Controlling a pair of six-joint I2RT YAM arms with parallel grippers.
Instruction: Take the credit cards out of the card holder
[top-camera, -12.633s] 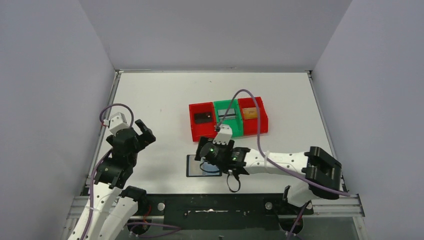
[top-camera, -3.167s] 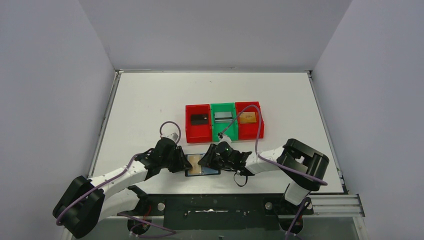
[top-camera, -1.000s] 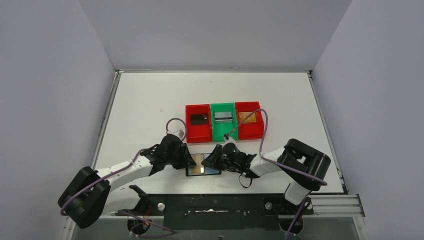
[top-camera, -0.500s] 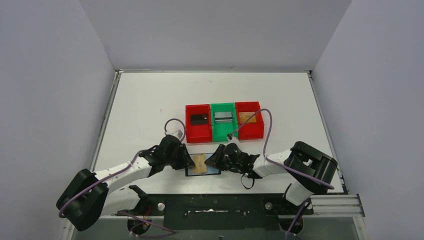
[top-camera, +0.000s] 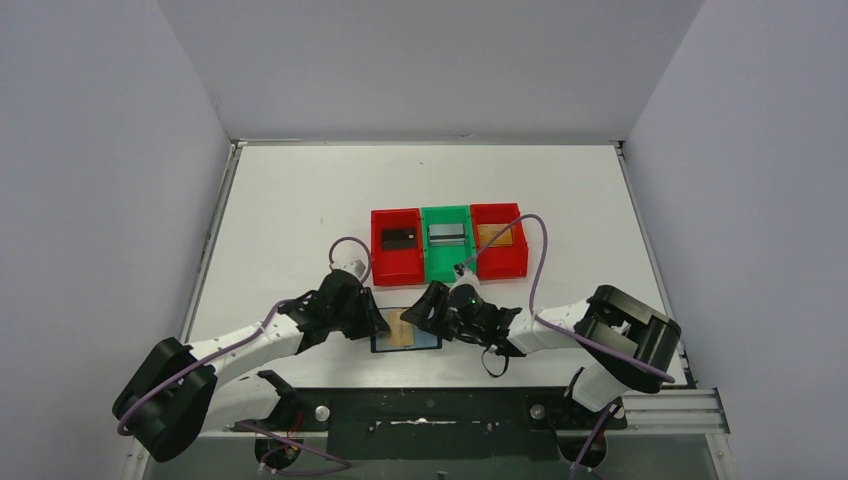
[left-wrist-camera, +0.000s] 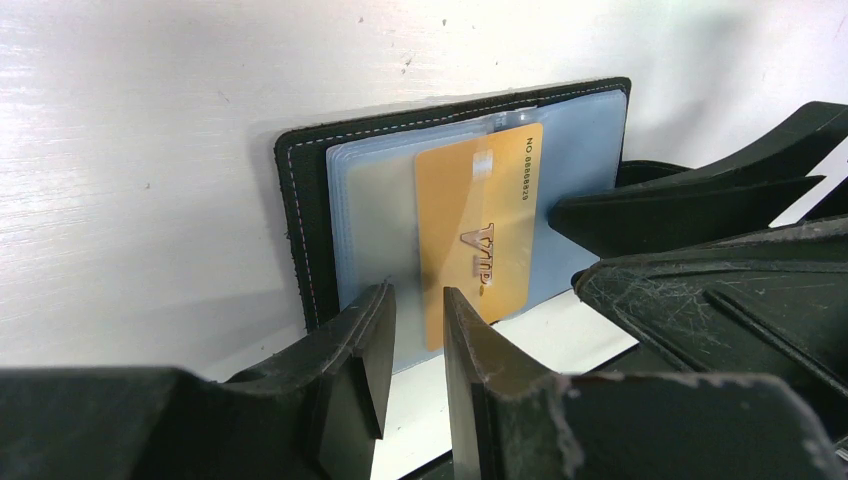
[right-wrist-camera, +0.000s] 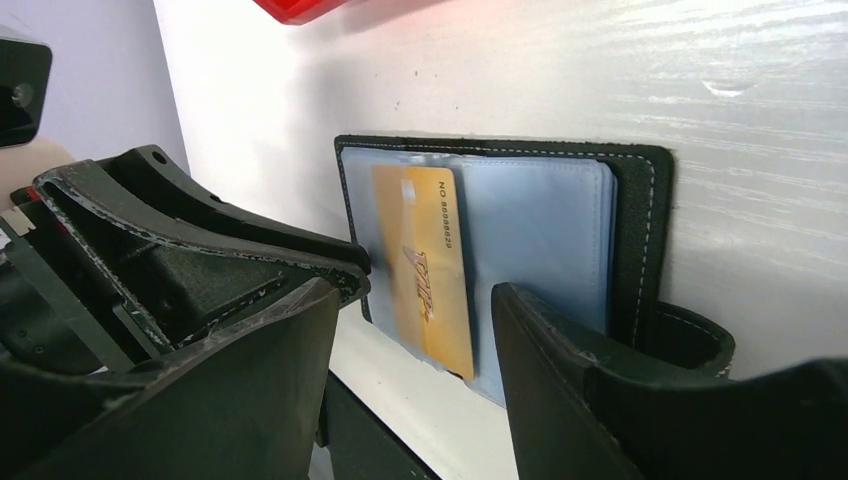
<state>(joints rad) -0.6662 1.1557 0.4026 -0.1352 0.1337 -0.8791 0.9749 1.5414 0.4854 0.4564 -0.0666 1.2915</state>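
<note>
The card holder (top-camera: 408, 341) lies open and flat near the table's front edge, its bluish pockets up (left-wrist-camera: 300, 220) (right-wrist-camera: 640, 230). A gold credit card (top-camera: 399, 328) (left-wrist-camera: 478, 230) (right-wrist-camera: 425, 270) lies loose on top of the pockets. My left gripper (top-camera: 374, 322) (left-wrist-camera: 418, 300) sits low at the holder's left edge, its jaws a narrow gap apart with nothing between them. My right gripper (top-camera: 427, 312) (right-wrist-camera: 415, 295) stands open at the holder's right side, the gold card in front of its gap and free of both fingers.
Behind the holder stand three joined bins: a red one (top-camera: 378, 250) with a black card (top-camera: 398, 238), a green one (top-camera: 446, 268) with a silver-grey card (top-camera: 446, 233), and a red one (top-camera: 522, 250) with a gold card (top-camera: 494, 235). The table's front edge is very close.
My right gripper has opened and let go of the gold card, which now rests on the open holder. The left gripper has come down to the holder and partly closed.
</note>
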